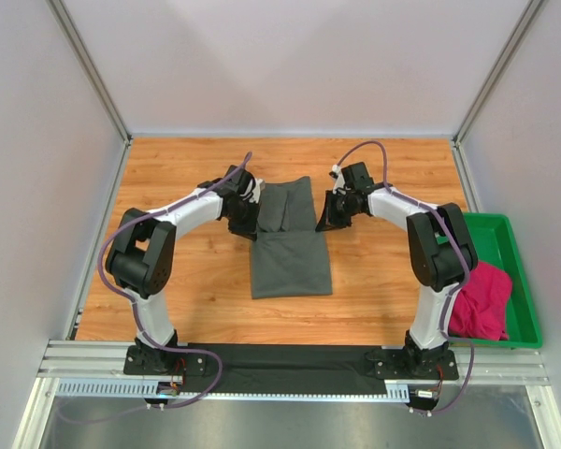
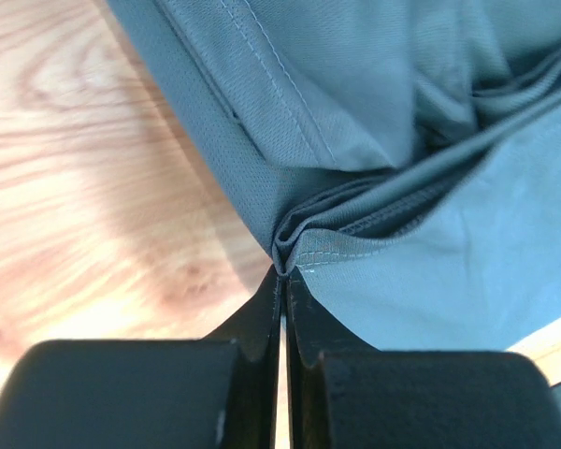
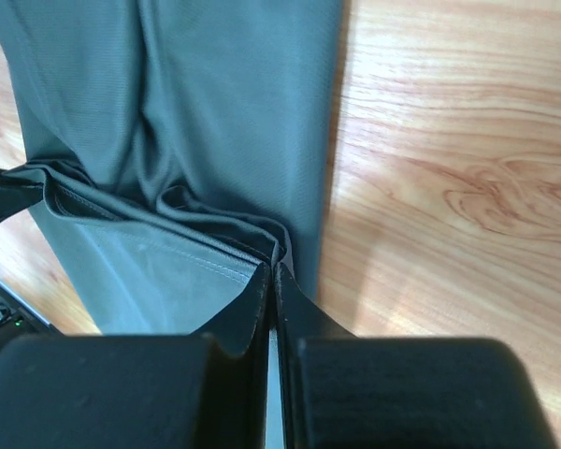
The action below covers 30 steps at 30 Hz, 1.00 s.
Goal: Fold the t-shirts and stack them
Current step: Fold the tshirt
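Wooden table (image 1: pixel 168 281), white walls (image 1: pixel 37 140). My left gripper (image 2: pixel 282 279) and right gripper (image 3: pixel 271 273) pinch opposite edges of the charcoal t-shirt (image 1: pixel 290 262), mid-fold; next, I judge, open both, let go of it.

Matt woven cloth t-shirt (image 1: pixel 290 254), smooth wooden table (image 1: pixel 192 285)

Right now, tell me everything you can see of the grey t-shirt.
The grey t-shirt is dark charcoal, fine-knit cloth with stitched hems. It lies partly folded into a long strip in the middle of the wooden table. Its near part is a smooth rectangle and its far part is narrower and creased. Layers bunch at a cross fold midway along it. There the left gripper is shut on its left edge, and the right gripper is shut on its right edge.
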{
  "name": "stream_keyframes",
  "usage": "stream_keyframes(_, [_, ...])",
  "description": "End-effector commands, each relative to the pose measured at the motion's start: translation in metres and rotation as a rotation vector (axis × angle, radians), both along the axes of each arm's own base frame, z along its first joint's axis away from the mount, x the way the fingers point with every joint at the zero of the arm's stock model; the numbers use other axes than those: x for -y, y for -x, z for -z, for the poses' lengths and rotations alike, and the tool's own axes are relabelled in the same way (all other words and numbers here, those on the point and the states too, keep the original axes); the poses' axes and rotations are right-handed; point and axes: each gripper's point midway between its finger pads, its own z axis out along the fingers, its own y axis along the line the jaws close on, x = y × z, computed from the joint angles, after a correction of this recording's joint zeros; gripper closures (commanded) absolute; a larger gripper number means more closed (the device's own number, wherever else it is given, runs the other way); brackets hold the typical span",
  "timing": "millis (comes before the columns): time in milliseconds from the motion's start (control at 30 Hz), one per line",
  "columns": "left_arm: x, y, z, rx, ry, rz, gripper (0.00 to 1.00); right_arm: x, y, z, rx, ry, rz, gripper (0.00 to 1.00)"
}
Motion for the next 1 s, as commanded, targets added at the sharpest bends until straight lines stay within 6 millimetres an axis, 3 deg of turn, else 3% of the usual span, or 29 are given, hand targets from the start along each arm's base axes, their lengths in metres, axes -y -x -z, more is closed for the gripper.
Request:
stream_keyframes(0, [-0.009,-0.002,-0.032,0.076,0.002,-0.051,1.00,-0.002,-0.014,-0.044,0.095,-0.028,0.004,1.00])
stream_keyframes(67, [-0.012,0.000,-0.033,0.080,-0.011,-0.062,1.00,0.000,-0.012,-0.041,0.091,-0.021,0.007,1.00])
stream_keyframes(167, [-0.017,0.001,-0.020,0.057,-0.044,-0.064,1.00,-0.003,-0.016,-0.035,0.085,-0.032,0.004,1.00])
stream_keyframes(200, [-0.017,0.001,-0.015,0.046,-0.050,-0.060,1.00,-0.005,-0.015,-0.024,0.060,-0.029,-0.004,0.99])
stream_keyframes(267, [-0.017,0.000,-0.001,0.019,-0.069,-0.060,1.00,-0.009,-0.021,-0.021,0.050,-0.044,-0.013,0.98])
stream_keyframes(400, [-0.021,-0.003,0.004,0.011,-0.093,-0.083,1.00,-0.012,-0.028,-0.001,0.020,-0.030,-0.025,0.91])
stream_keyframes(500, [-0.035,-0.004,0.003,0.012,-0.163,-0.130,0.84,-0.009,-0.038,0.002,0.025,0.011,-0.033,0.83])
stream_keyframes(533, [-0.039,-0.001,-0.001,0.008,-0.179,-0.140,0.70,-0.006,-0.041,0.000,0.037,0.035,-0.043,0.80])
stream_keyframes(567, [-0.045,0.001,-0.002,0.011,-0.206,-0.171,0.62,0.003,-0.041,0.002,0.031,0.094,-0.028,0.73])
stream_keyframes(667, [-0.052,0.007,-0.019,0.039,-0.205,-0.198,0.54,0.019,-0.047,-0.011,0.065,0.193,-0.025,0.67])
stream_keyframes(733, [-0.051,0.010,-0.035,0.059,-0.180,-0.208,0.48,0.020,-0.053,-0.030,0.111,0.197,-0.024,0.65])
stream_keyframes(833, [-0.043,0.006,-0.059,0.129,-0.104,-0.206,0.46,0.010,-0.056,-0.045,0.149,0.183,-0.037,0.62])
stream_keyframes(967, [-0.019,-0.016,-0.076,0.203,0.011,-0.158,0.50,-0.030,-0.069,-0.051,0.181,0.100,-0.037,0.62])
